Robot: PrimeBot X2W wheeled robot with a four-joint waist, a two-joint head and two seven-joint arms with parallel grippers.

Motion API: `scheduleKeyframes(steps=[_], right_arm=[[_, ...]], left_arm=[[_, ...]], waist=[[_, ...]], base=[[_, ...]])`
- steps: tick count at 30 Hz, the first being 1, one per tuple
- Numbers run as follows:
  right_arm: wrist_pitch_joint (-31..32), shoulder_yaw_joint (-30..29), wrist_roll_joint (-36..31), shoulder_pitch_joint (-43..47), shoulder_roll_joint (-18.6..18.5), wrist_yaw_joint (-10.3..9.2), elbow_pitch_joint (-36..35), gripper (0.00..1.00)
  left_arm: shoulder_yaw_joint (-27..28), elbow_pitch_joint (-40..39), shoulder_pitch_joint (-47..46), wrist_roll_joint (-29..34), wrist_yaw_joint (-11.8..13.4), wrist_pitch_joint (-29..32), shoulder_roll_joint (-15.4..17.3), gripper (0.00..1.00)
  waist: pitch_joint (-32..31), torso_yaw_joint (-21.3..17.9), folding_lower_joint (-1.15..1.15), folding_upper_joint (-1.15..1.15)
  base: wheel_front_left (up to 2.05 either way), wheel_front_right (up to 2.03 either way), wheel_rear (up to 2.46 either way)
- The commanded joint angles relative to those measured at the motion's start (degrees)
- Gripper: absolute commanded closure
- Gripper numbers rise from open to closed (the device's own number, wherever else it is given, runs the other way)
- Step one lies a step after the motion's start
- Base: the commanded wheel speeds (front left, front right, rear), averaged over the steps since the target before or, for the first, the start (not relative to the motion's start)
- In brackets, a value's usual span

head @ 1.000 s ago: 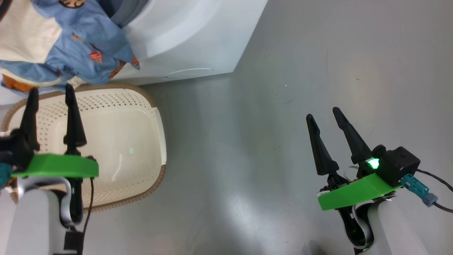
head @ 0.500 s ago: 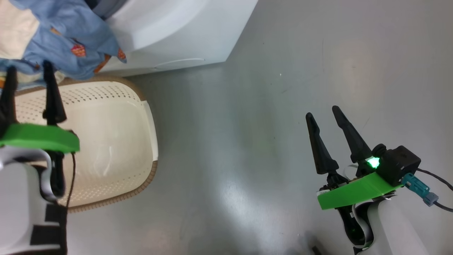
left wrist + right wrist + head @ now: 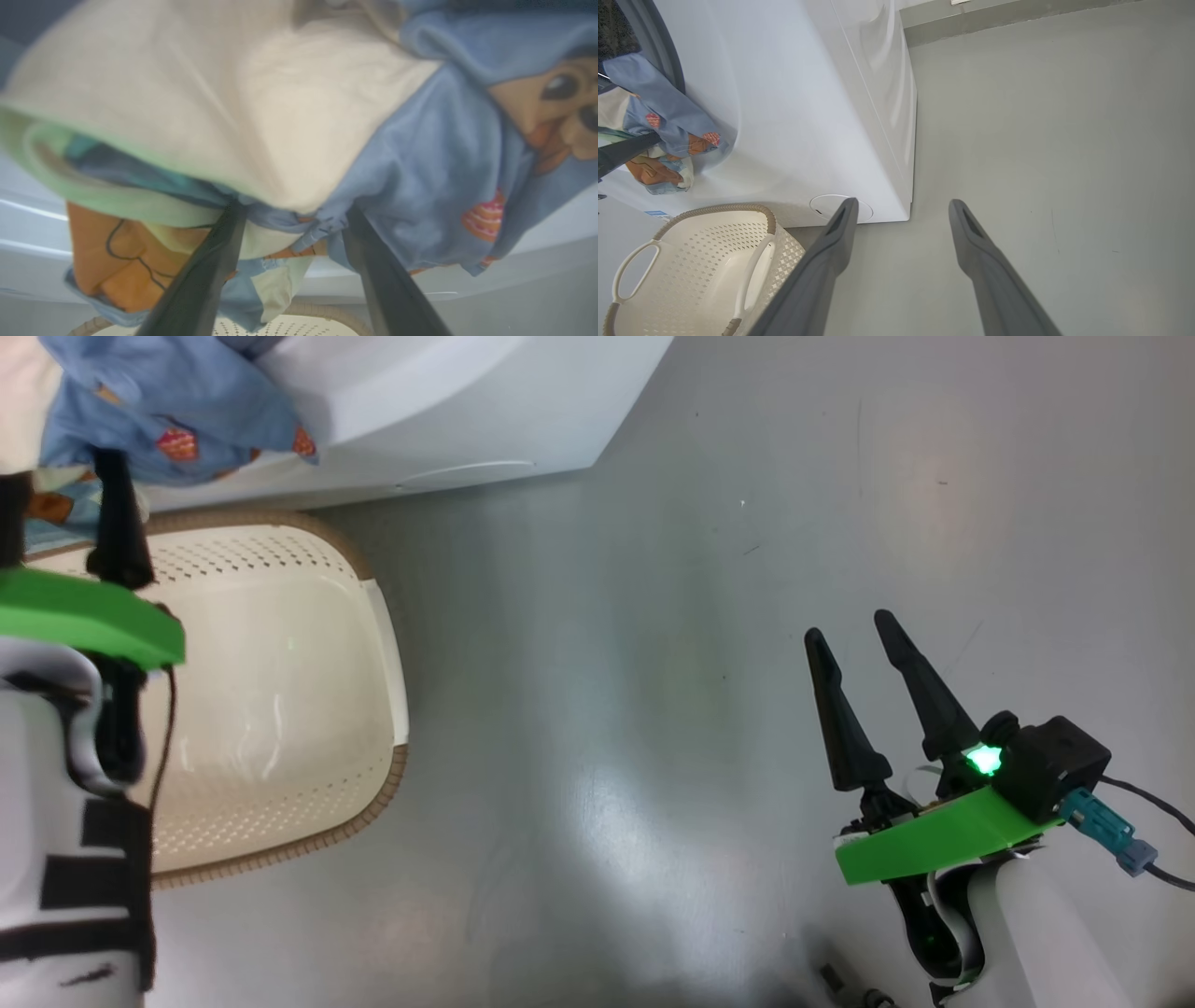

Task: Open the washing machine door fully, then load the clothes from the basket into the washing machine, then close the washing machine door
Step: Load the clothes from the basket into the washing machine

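1. Grey, smooth floor (image 3: pixel 653 709) runs under everything, glossy with pale reflections; the right wrist view shows it meeting a wall at the far end
2. The big white boxy washing machine (image 3: pixel 448 411) stands on it at the upper left of the head view, with its small round white flap (image 3: pixel 840 207) low on the front near the corner and its grey rubber gasket (image 3: pixel 658 51) curving around the opening
3. The soft light-blue clothes printed with orange and brown cartoon figures (image 3: pixel 187 401) hang out of that opening and drape down the machine's front, a cream panel and an orange patch showing among the folds
4. The cream-white perforated plastic basket with a brown woven-look rim (image 3: pixel 373 807) sits on the floor right against the machine's base, directly below the hanging clothes, with its smooth bottom and dotted walls in plain sight
5. The left gripper (image 3: pixel 294 210) is above the basket with its two dark fingers spread wide; their tips go in under the lower edge of the clothes, and a fold of fabric lies across the gap, unpinched
6. The right gripper (image 3: pixel 848 625) hangs over bare floor well apart from the machine and basket, its fingers wide apart and holding nothing
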Motion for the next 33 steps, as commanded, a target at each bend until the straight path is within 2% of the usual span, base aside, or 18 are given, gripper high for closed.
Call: scheduleKeyframes(steps=[1, 4, 5, 6, 7, 8, 20, 33], right_arm=[[-0.27, 1.55, 0.55, 0.24, 0.35, 0.17, -1.27, 0.00], [-0.27, 1.73, 0.82, 0.02, 0.35, 0.17, -1.11, 0.00], [-0.27, 1.77, 0.92, -0.02, 0.35, 0.17, -1.04, 0.00], [-0.27, 1.78, 1.01, -0.07, 0.35, 0.17, -0.96, 0.00], [-0.27, 1.79, 1.08, -0.10, 0.35, 0.17, -0.91, 0.00], [-0.27, 1.79, 1.16, -0.13, 0.35, 0.17, -0.89, 0.00], [-0.27, 1.29, 1.27, -0.05, 0.36, 0.17, -0.38, 0.00], [-0.27, 1.09, 1.41, 0.64, 0.36, 0.17, -0.08, 0.00]], left_arm=[[1.67, -0.72, -0.63, -0.59, 0.11, 0.43, 2.58, 0.00], [1.71, -0.19, -2.04, -1.31, -0.08, 0.98, 2.80, 0.00], [1.67, -0.04, -2.30, -1.60, -0.23, 1.08, 2.83, 0.20], [1.78, 0.07, -2.52, -2.15, -0.41, 1.05, 2.72, 0.58], [1.87, 0.20, -2.67, -2.62, -0.57, 1.00, 2.66, 0.85], [1.67, 0.23, -2.76, -2.77, -0.79, 0.81, 2.74, 1.00], [-1.62, -0.61, -1.62, -1.88, -1.94, -3.74, 3.51, 1.00], [-4.72, -6.13, 3.80, -0.24, -1.13, -2.22, 3.01, 1.00]], waist=[[0.21, -0.10, 0.00, 0.00], [0.49, -0.23, 0.00, 0.00], [0.52, -0.27, 0.00, 0.00], [0.52, -0.30, 0.00, 0.00], [0.50, -0.31, 0.00, 0.00], [0.46, -0.30, 0.00, 0.00], [-1.60, 1.00, 0.00, 0.00], [-4.08, 2.20, 0.00, 0.00]], base=[[0.00, 0.00, 0.00], [0.00, 0.00, 0.00], [0.00, 0.00, 0.00], [0.00, 0.00, 0.00], [0.00, 0.00, 0.00], [0.00, 0.00, 0.00], [0.00, 0.00, 0.00], [0.00, 0.00, 0.00]])
